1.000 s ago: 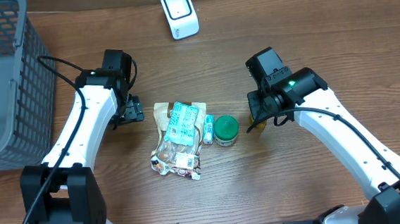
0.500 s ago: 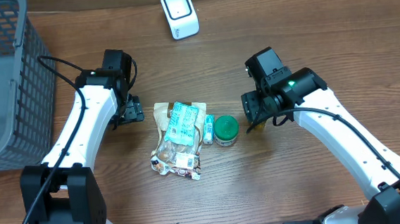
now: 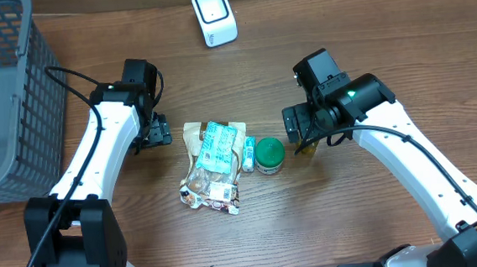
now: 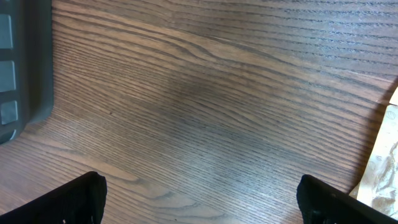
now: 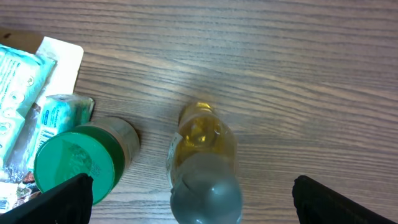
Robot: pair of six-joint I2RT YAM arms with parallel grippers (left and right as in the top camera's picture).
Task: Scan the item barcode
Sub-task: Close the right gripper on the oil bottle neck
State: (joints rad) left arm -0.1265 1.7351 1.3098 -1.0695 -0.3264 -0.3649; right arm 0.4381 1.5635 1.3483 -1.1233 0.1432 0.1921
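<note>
Four items lie mid-scene on the wooden desk: one crinkly snack pouch, one small teal tube, one green-lidded round jar, and, right of it, one small yellow plastic bottle between the wide-spread, empty right fingers. The left fingers gape empty too.

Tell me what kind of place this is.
Probably a mock checkout bench: a white scanner, a grey mesh basket, and a snack packet and green-lidded jar on a wooden table.
</note>
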